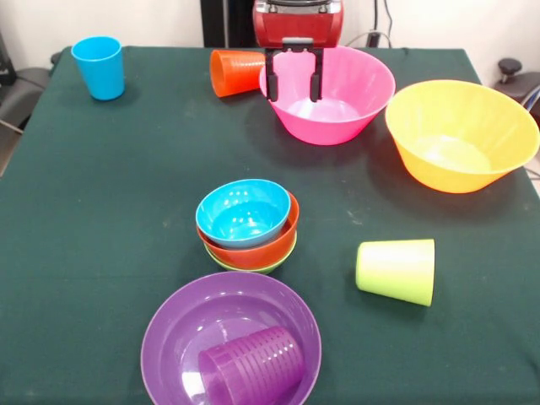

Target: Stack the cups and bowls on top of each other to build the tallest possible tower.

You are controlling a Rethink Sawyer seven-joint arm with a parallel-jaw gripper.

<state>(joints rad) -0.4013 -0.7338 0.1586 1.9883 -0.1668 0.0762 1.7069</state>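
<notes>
Right now the gripper [294, 83] hangs spread and empty over the pink bowl's [337, 110] near rim; next, pinching that rim and carrying it onto the 3 nested bowls [247, 228].

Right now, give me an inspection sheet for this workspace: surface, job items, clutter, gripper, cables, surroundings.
Surface: dark green tablecloth, a few pale specks.
Job's things: blue, orange, green small bowls nested; pink bowl and yellow bowl upright, apart; purple cup lying in purple bowl; lime cup and orange cup on their sides; blue cup upright.
Clutter: nothing seen.
Gripper: gripper open, at the pink bowl's near-side rim.
Cables: cable behind table.
Surroundings: pale wall.
</notes>
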